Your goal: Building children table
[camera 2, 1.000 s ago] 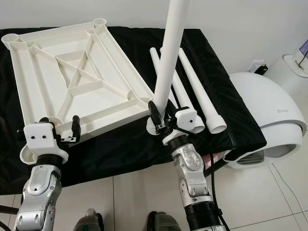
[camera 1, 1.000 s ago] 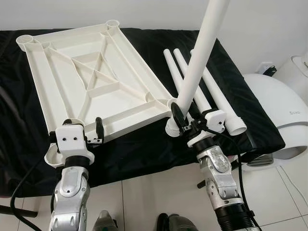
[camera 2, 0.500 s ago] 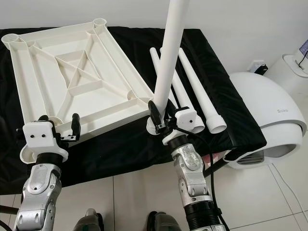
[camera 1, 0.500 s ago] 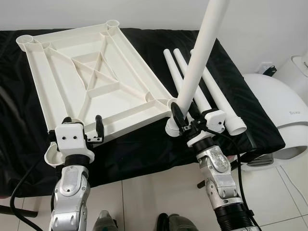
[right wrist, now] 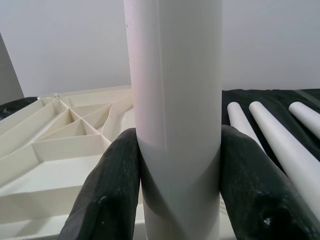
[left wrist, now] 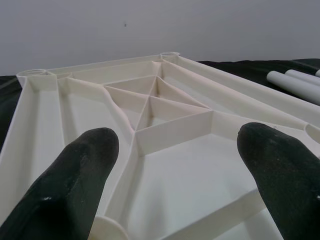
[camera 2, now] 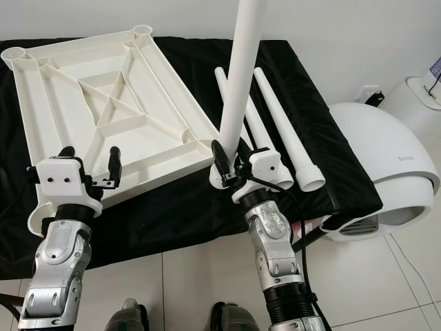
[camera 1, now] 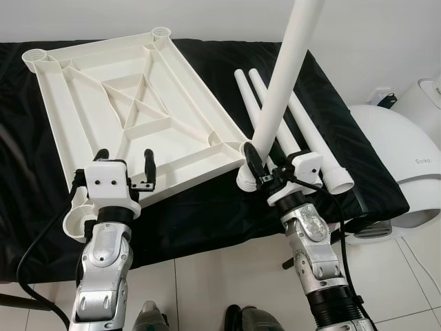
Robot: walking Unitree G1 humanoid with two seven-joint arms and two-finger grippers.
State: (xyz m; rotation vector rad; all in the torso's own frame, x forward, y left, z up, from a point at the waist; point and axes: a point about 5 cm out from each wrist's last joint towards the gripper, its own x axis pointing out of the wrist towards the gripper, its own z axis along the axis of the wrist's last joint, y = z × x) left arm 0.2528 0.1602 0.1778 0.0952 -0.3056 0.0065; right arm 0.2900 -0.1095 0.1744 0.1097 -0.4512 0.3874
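The white tabletop (camera 1: 131, 103) lies upside down on a black cloth, ribs up. My right gripper (camera 1: 264, 160) is shut on a white table leg (camera 1: 282, 83), holding it nearly upright with its lower end at the near right corner socket (camera 1: 245, 181). The right wrist view has both fingers (right wrist: 107, 190) pressed against that leg (right wrist: 175, 100). My left gripper (camera 1: 125, 156) is open over the tabletop's near left edge, just past the corner socket (camera 1: 80, 222). Its fingers (left wrist: 75, 180) frame the ribbed underside (left wrist: 175, 165), holding nothing. Three more legs (camera 1: 317, 148) lie side by side on the cloth to the right.
The black cloth (camera 1: 207, 214) covers a low surface against a white wall. A rounded white appliance (camera 1: 400, 152) stands on the tiled floor (camera 1: 227, 276) at the right, close to the cloth's corner.
My left gripper has moved forward and a little right, over the tabletop's near edge, baring the near left socket. The held leg now stands slightly more upright.
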